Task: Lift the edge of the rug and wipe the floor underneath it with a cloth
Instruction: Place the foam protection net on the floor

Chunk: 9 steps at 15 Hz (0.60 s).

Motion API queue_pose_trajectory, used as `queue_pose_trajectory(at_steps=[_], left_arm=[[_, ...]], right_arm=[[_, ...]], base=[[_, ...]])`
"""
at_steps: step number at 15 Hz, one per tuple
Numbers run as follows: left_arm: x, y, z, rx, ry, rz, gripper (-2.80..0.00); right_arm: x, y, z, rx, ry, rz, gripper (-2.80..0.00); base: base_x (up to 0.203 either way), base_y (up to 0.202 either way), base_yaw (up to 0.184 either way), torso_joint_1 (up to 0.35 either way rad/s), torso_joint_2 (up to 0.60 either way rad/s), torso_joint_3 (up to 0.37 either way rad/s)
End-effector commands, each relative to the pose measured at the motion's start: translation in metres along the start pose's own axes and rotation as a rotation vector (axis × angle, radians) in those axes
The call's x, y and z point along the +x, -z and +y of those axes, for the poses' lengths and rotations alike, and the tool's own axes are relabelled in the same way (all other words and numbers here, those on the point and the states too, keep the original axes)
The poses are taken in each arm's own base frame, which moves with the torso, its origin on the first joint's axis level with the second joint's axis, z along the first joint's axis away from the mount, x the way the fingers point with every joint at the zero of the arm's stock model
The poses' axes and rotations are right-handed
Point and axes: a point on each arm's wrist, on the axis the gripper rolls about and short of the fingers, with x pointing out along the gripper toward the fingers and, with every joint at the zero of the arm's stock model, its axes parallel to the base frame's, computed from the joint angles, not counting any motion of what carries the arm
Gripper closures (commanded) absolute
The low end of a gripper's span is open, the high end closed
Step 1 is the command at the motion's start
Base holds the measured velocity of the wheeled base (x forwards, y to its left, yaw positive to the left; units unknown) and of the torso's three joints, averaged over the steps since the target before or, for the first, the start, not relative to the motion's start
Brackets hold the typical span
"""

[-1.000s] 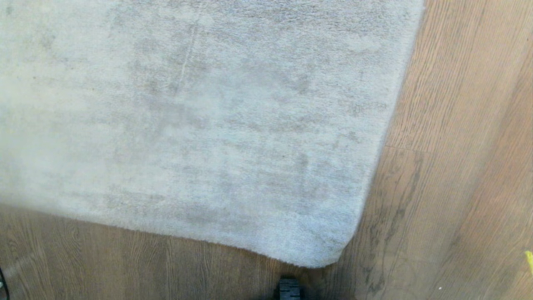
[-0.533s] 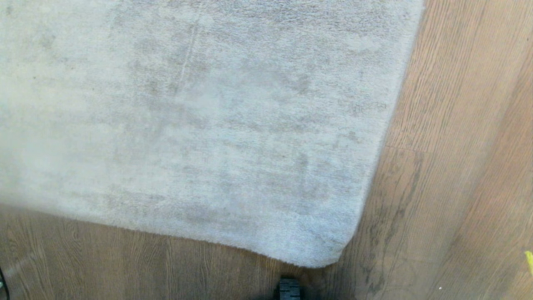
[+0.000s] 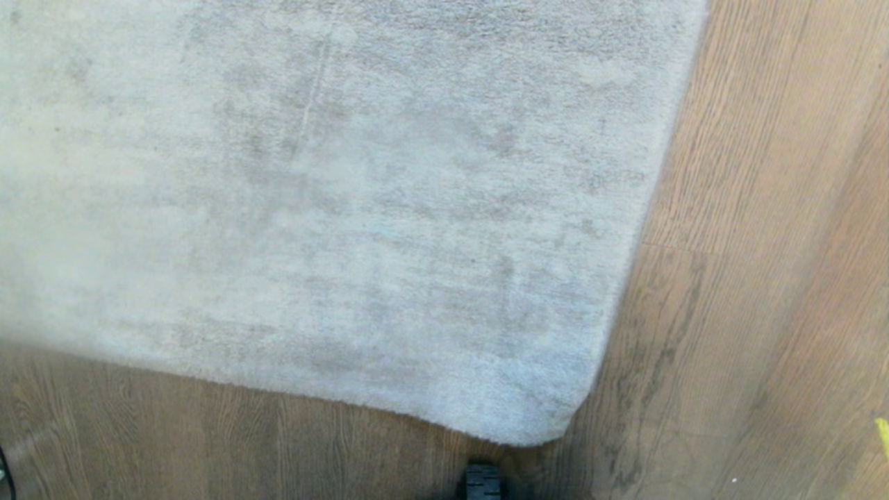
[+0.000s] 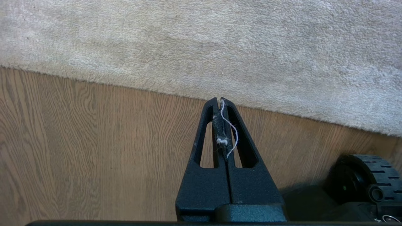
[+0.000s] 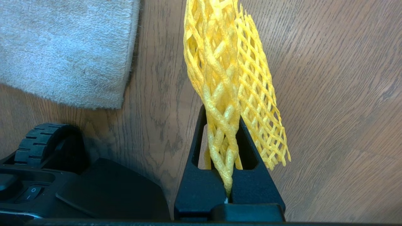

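Observation:
A pale grey rug lies flat on the brown wood floor [image 3: 750, 278]. Its rug edge [image 3: 535, 434] ends in a rounded corner near the bottom middle of the head view. My left gripper [image 4: 219, 99] hangs over bare floor [image 4: 94, 147] just short of the rug edge [image 4: 176, 92]; it is shut, with only a white thread and lint stuck to it. My right gripper [image 5: 221, 110] is shut on the yellow mesh cloth [image 5: 226, 72], which stands out past the fingers over the floor [image 5: 339, 94], beside the rug edge [image 5: 125, 78]. A sliver of the cloth [image 3: 883, 434] shows at the head view's right edge.
My base's black wheels sit close to the rug: one [image 4: 366, 175] in the left wrist view, one [image 5: 44, 141] in the right wrist view. A dark part of the base [image 3: 483, 482] shows at the head view's bottom edge.

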Motion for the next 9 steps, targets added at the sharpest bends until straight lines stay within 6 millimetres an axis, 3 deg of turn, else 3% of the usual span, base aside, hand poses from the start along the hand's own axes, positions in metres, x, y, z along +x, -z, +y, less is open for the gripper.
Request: queue_pose_trajectory(at_steps=[1,9], left_arm=[[0.0000,0.0000,0.0000,0.000,-0.001,-0.001,0.00],[0.0000,0.0000,0.0000,0.000,0.000,-0.001,0.00]], right_arm=[[0.0001,0.0001,0.0000,-0.001,-0.001,0.002,0.00],[0.0000,-0.0002,0.0000,-0.001,-0.001,0.001,0.00]], base=[[0.000,0.000,0.000,0.000,0.00,0.000],[0.000,0.000,0.000,0.000,0.00,0.000]])
